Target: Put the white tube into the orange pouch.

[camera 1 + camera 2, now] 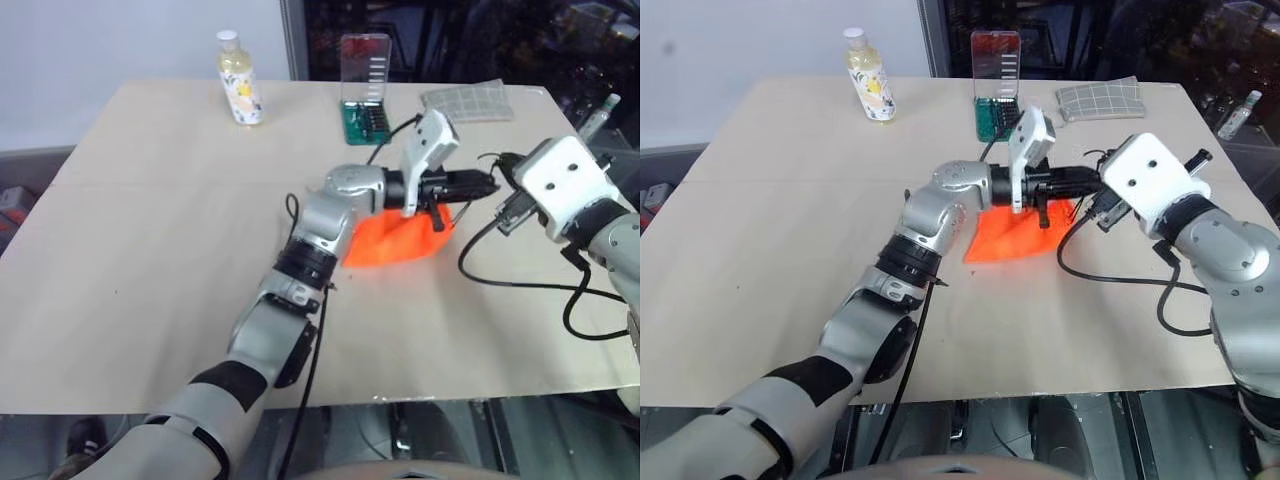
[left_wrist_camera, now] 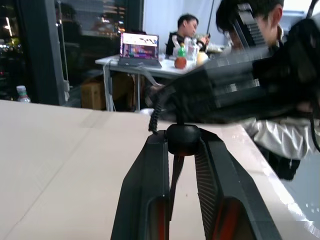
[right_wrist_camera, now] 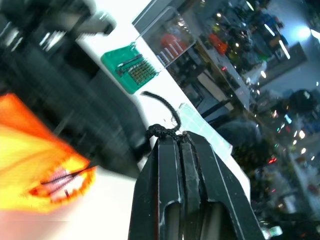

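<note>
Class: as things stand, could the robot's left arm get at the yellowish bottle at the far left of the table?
Probably yes. The bottle stands alone with bare table around it, but the left gripper points away, over the orange pouch, so the arm must swing back.

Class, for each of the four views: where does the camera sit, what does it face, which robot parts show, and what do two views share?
Left eye: on the head, looking down at the table; both arms, orange pouch.
Right eye: beside it, same scene.
Left wrist: along the left gripper, shut on the cord bead; people beyond.
Right wrist: along the right gripper, pinching the black cord.
Shared: the pouch, in eye and right wrist views.
</note>
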